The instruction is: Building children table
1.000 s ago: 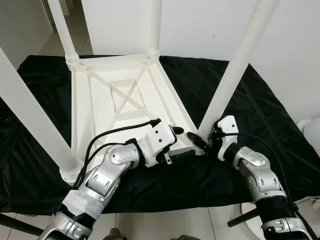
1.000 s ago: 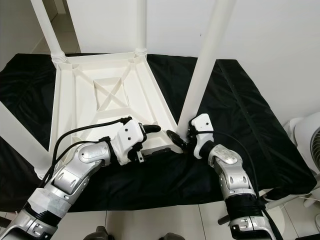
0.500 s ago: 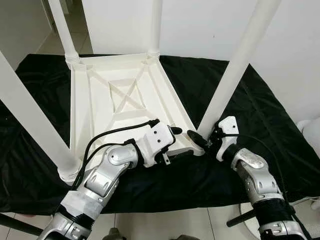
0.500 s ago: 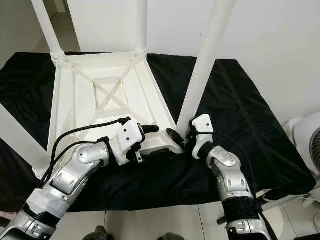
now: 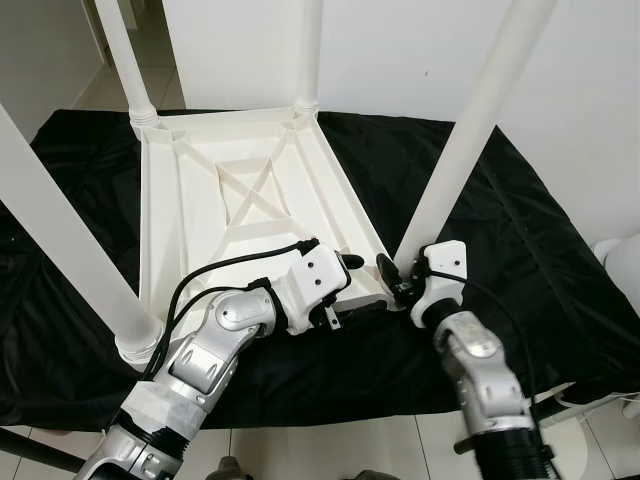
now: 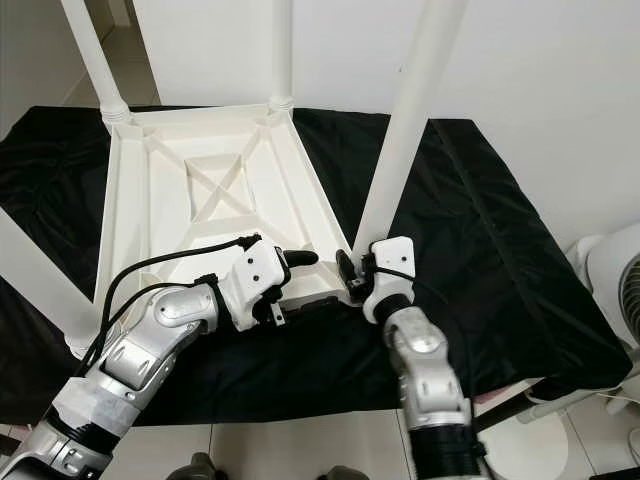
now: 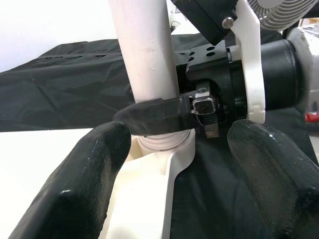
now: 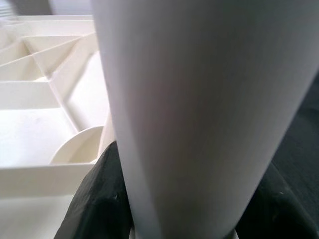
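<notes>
White plastic table (image 5: 240, 205) is seen upside down on a black cloth (image 5: 520, 240) that is spread over a raised surface, with pale floor tiles (image 5: 320, 450) visible at the near edge. A white wall (image 5: 400, 50) rises behind it. The underside of the tabletop is moulded with straight ribs and a crossed brace inside a central rectangle, and the surface looks smooth and matt. Four round white legs stand up from its corners: a far left leg (image 5: 125, 60), a far right leg (image 5: 308, 50), a thick near left leg (image 5: 60, 240) that crosses the foreground, and a near right leg (image 5: 470, 130) that leans across the wall. Ringed collars are seen where the legs meet the corner sockets. The cloth is creased and slightly glossy, and it hangs over the near edge. At the far right, part of a white fan (image 6: 610, 270) is seen on the floor.

The right gripper (image 5: 400, 285) is set at the foot of the near right leg, just above its socket, with its black fingers (image 7: 159, 112) wrapped on either side of the round post and clamped on it. The left gripper (image 5: 350, 290) is held at the near right corner of the tabletop, just left of that leg; its thick black fingers (image 7: 89, 174) are spread apart, one lying over the white rim and the other over the cloth, with nothing gripped between them.
</notes>
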`<state>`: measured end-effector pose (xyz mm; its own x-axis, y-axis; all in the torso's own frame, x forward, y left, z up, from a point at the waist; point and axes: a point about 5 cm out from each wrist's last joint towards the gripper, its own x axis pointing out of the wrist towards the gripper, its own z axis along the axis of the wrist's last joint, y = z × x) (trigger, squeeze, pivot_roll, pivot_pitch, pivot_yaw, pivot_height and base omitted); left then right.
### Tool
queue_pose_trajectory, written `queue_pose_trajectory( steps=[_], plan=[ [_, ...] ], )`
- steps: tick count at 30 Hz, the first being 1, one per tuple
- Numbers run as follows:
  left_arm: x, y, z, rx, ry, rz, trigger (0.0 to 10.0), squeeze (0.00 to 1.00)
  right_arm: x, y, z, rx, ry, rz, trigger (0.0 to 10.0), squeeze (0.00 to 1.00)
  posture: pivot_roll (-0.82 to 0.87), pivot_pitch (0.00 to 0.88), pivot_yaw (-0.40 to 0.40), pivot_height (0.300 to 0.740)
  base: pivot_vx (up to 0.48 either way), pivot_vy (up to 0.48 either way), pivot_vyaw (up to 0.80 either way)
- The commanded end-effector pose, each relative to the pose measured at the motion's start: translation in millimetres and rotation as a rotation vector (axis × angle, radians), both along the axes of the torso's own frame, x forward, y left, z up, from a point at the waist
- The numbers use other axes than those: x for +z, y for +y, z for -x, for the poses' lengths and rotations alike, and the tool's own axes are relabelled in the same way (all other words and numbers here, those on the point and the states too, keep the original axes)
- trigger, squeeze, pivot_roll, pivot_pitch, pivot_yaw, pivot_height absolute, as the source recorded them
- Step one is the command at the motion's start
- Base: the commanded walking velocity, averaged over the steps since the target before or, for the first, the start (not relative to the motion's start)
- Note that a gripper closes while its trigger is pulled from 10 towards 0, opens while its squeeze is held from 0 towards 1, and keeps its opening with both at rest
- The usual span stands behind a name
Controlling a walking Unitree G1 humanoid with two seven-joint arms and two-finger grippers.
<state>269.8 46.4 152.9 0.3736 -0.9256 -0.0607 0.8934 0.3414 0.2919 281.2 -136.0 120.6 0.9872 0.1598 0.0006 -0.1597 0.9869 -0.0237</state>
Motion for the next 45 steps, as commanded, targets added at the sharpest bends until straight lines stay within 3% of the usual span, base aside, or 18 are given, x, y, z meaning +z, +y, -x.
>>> queue_pose_trajectory(
  steps=[1,2,4,6,15,16,17,25,30,33,34,38,45],
  plan=[
    [-2,-1.3,2.9,-0.037,0.009,-0.025,10.0,0.0,-16,-0.7,6.4,-0.11,0.078,0.037,10.0,0.0,0.01,0.0,-0.024,0.74,0.0,0.0,0.0],
    [-2,-1.3,2.9,-0.037,0.009,-0.025,10.0,0.0,-16,-0.7,6.4,-0.11,0.078,0.037,10.0,0.0,0.01,0.0,-0.024,0.74,0.0,0.0,0.0],
    [-2,-2.5,2.9,-0.04,0.007,-0.025,10.0,0.0,-19,8.1,12.6,-0.259,0.087,0.02,10.0,0.0,0.01,0.0,-0.025,0.74,0.0,0.0,0.0],
    [-2,-2.9,2.8,-0.041,0.007,-0.025,10.0,0.0,-20,11.2,14.2,-0.292,0.094,0.012,10.0,0.0,0.01,0.0,-0.024,0.74,0.0,0.0,0.0],
    [-2,-4.4,2.5,-0.048,0.012,-0.031,10.0,0.0,-13,15.6,14.7,-0.235,0.069,-0.019,10.0,0.0,0.0,0.0,-0.019,0.74,0.0,0.0,0.0],
    [-2,-4.9,2.0,-0.047,0.008,-0.031,10.0,0.0,-12,16.7,15.0,-0.221,0.066,-0.023,10.0,0.36,0.0,0.0,-0.02,0.74,0.0,0.0,0.0],
    [-1,-5.3,1.3,-0.045,0.006,-0.03,10.0,0.0,-10,17.6,15.7,-0.206,0.058,-0.032,10.0,1.0,0.0,0.0,-0.021,0.74,0.0,0.0,0.0],
    [-2,-5.5,2.2,-0.042,0.005,-0.028,10.0,0.0,-5,9.4,20.9,-0.185,0.025,-0.044,10.0,1.0,-0.01,0.0,-0.024,0.74,0.0,0.0,0.0],
    [-1,-7.4,1.3,-0.045,0.006,-0.023,10.0,0.0,2,-9.6,24.8,-0.119,-0.02,-0.027,10.0,1.0,-0.03,0.0,-0.006,0.74,0.0,0.0,0.0],
    [-1,-7.4,1.3,-0.045,0.006,-0.023,10.0,0.0,2,-9.6,24.8,-0.119,-0.02,-0.027,10.0,1.0,-0.03,0.0,-0.006,0.74,0.0,0.0,0.0],
    [-1,-8.0,1.0,-0.048,0.007,-0.023,10.0,0.0,3,-15.2,27.0,-0.07,-0.027,-0.006,10.0,0.0,-0.03,0.0,0.001,0.74,0.0,0.0,0.0],
    [3,-1.6,-4.6,-0.044,0.023,-0.012,10.0,0.0,4,-38.0,29.1,0.128,-0.022,0.067,10.0,0.0,-0.03,0.0,0.011,0.74,0.0,0.0,0.0],
    [6,8.6,-10.3,-0.036,0.046,-0.003,10.0,0.0,7,-47.4,22.7,0.259,-0.026,0.098,10.0,0.0,-0.02,0.0,0.013,0.74,0.0,0.0,0.0]
  ],
)
